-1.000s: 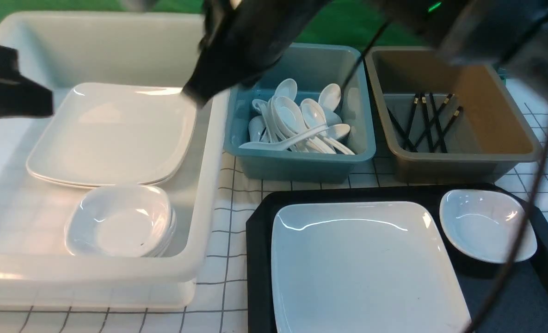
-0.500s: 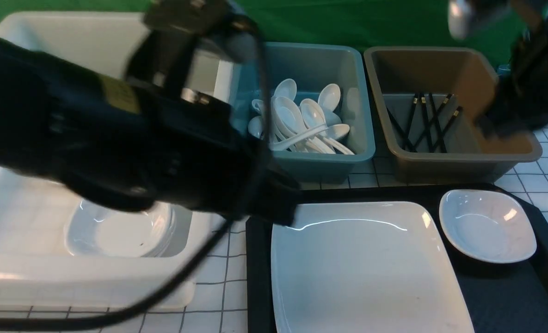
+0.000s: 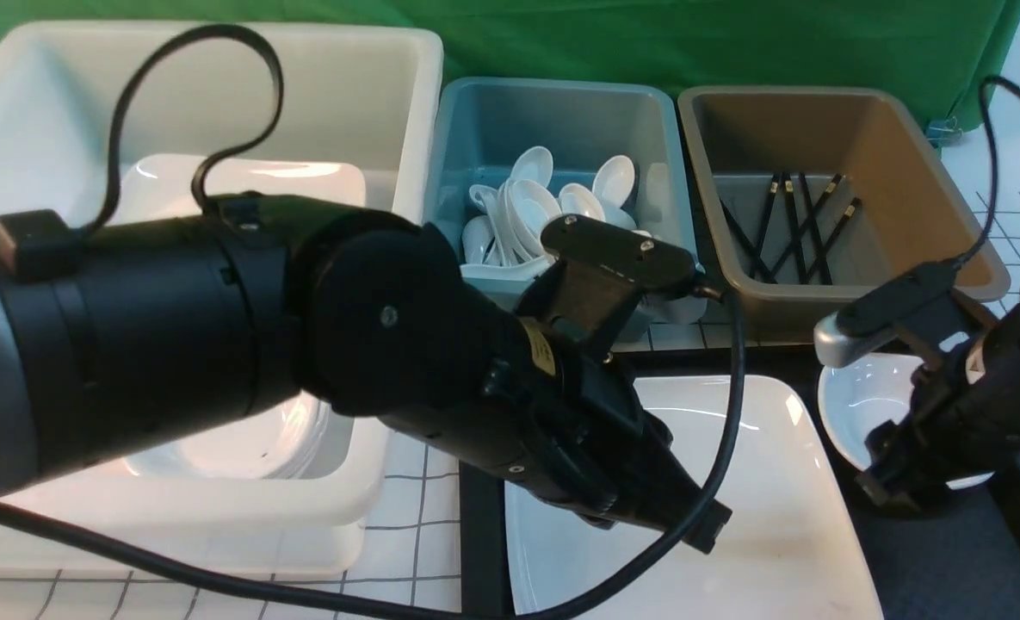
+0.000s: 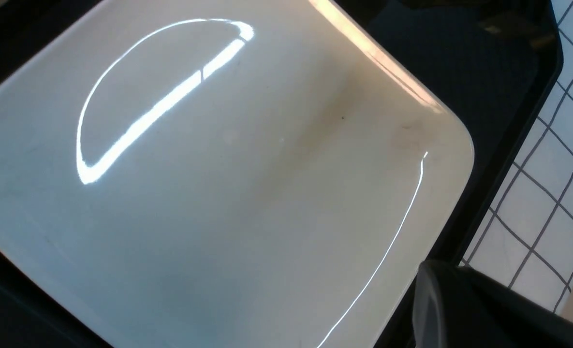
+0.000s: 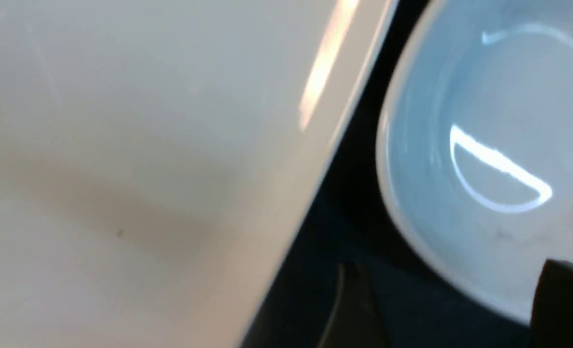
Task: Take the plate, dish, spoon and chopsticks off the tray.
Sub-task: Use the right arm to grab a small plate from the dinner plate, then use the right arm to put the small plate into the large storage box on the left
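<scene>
On the tray, from the front, plate and dish are left uncleared; spoons and chopsticks are seen only in tubs. Left wrist: plate faced by the clenched left gripper. Right wrist: right gripper spread at the dish's rim

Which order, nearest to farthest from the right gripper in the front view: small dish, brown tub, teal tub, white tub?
1. small dish, right at the right gripper.
2. brown tub, just behind.
3. teal tub, back centre.
4. white tub, far left.
</scene>
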